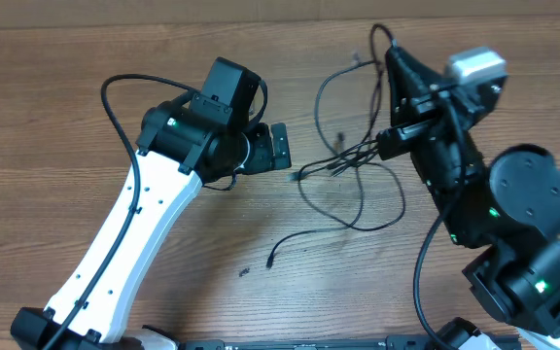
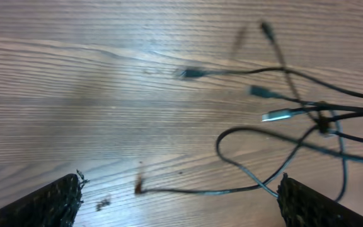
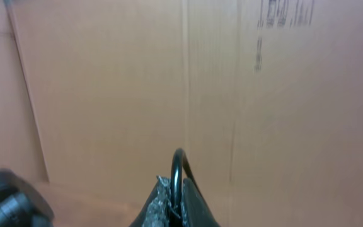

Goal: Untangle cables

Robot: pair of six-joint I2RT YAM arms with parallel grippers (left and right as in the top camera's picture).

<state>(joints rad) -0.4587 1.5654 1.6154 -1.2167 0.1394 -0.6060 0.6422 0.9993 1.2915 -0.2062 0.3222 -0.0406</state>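
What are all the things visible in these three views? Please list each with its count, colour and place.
cables: a few, exact count unclear, black, tangled on the table between the two arms
plug connectors: at least four, dark or silver, at loose cable ends
crumbs: a few small specks, dark, on the table near the left arm
table: one, brown wood grain, under everything
cardboard wall: one, light brown, behind the table's far edge
left arm: one, white and black, left of the tangle
right arm: one, black, right of the tangle
left end effector: one, black, open, above the table beside the cables
right end effector: one, black, shut on a loop of the cables
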